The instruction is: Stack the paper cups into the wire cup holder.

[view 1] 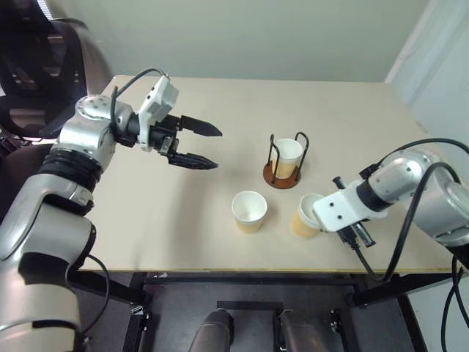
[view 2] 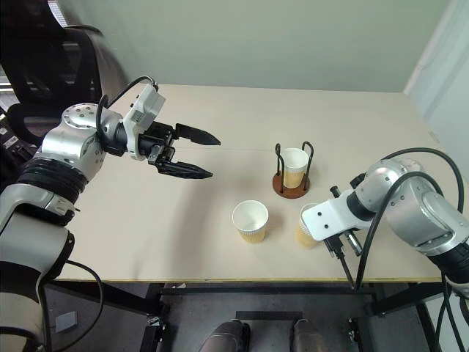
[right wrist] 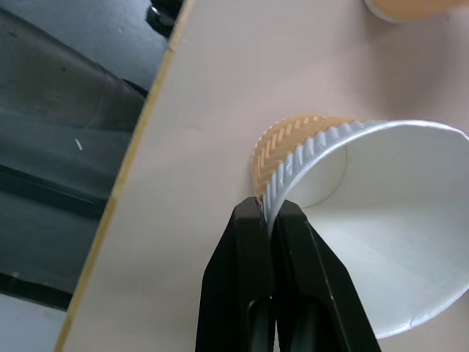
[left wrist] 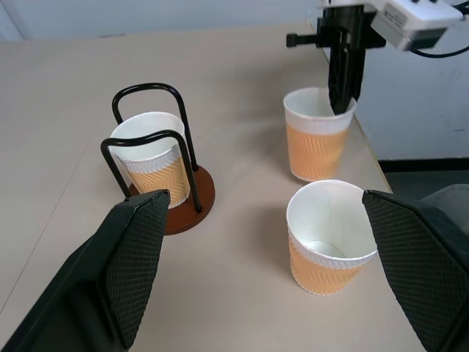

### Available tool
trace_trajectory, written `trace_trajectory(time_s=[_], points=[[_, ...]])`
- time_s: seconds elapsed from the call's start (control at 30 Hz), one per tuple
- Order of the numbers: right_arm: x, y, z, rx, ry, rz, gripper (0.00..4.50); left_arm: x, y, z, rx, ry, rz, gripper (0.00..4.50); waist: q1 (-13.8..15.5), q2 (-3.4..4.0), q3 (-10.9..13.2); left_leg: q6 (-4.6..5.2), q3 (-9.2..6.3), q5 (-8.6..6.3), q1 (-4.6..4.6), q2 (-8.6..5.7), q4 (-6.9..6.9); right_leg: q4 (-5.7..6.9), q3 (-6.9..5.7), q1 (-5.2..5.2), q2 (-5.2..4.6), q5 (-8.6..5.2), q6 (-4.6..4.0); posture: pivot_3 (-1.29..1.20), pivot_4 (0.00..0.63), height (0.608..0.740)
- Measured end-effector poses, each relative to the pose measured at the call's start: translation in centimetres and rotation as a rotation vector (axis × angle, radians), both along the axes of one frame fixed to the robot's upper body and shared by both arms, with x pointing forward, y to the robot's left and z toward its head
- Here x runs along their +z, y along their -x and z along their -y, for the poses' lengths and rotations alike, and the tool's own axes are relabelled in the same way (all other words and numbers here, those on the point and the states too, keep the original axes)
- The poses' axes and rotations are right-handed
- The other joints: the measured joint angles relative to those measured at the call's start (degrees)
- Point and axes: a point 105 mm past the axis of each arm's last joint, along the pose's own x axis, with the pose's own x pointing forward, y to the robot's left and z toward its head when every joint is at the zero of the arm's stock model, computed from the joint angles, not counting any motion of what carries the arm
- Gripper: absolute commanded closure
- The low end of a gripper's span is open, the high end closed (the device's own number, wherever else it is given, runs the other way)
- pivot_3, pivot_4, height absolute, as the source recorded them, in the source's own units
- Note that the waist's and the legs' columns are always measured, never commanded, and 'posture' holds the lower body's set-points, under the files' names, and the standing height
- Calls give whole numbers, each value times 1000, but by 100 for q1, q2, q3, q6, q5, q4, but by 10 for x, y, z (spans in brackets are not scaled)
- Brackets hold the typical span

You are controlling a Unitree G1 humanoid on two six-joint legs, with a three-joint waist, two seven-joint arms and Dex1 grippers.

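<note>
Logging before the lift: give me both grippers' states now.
Left gripper: open, empty, above the table.
Right gripper: shut on a paper cup rim.

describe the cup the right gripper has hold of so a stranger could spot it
On the beige table, look toward the near right edge, in front of the wire cup holder. That paper cup is the one whose rim is pinched by the right gripper; the other loose cup stands free, the third sits in the holder.

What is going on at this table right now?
One paper cup already sits in the wire cup holder. The right gripper has its fingers pinched shut on the rim of a second cup near the table's front edge. A third cup stands loose beside it. The left gripper hovers open above the table, holding nothing.
</note>
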Motion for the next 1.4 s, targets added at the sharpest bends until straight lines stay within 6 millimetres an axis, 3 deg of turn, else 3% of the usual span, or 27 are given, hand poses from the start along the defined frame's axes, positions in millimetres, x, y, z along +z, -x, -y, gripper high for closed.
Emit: trace_trajectory(time_s=[0.17, 0.4, 0.77, 1.07, 1.4], points=[[24, -6, 9, -24, 8, 53, 4482, 5, 0, -5, 21, 11, 1, 0, -5, 0, 0, 0, 0, 0, 1, 0, -2, -1, 1, -1, 1, 0, 0, 0, 150, 740], [81, -28, 11, -44, -14, 228, 4482, 9, -1, -8, 34, 30, 4, 0, -9, 0, 0, 0, -1, 0, 1, 1, -9, 3, 1, -7, 0, -5, -8, 0, 150, 740], [136, -55, -17, -11, -103, 377, 4482, 6, -4, -8, 47, 38, -8, 0, -30, 2, 1, -1, -2, -3, -4, 5, -32, 9, -3, -31, 1, -11, -18, 0, 150, 740], [130, -74, -34, 45, -96, 380, 4482, 6, -4, -9, 53, 41, -8, 0, -34, 2, 1, -2, 0, -4, -10, 3, -48, 9, -8, -42, -6, -12, -21, 0, 150, 740], [125, -98, -19, 13, -19, 424, 4482, 4, -4, -16, 71, 42, -9, 0, -36, 2, 1, -4, -5, -3, -11, 3, -59, 8, -13, -45, -15, -11, -20, 0, 150, 740]])
